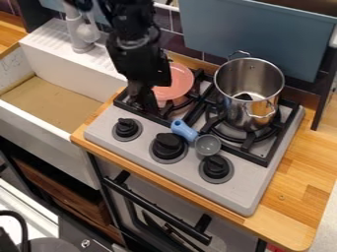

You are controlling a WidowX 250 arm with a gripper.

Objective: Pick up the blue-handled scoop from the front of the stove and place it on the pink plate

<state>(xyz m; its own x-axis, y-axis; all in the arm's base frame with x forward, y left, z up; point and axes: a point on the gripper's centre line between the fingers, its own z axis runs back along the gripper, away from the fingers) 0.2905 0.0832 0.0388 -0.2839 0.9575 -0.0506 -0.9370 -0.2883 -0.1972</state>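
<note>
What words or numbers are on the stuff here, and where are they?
There are no words or numbers I can read.
White sink, inside left wall: faint marks, too unclear to read or tell if they're writing.
Black stove knob in the middle: nothing readable.
Silver metal pot: nothing readable.

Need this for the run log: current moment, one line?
gripper over left burner, near pink dish | steel pot on right burner | blue-handled scoop by middle knob

The black arm (pixel 135 54) hides part of the pink plate (pixel 179 81).
</note>
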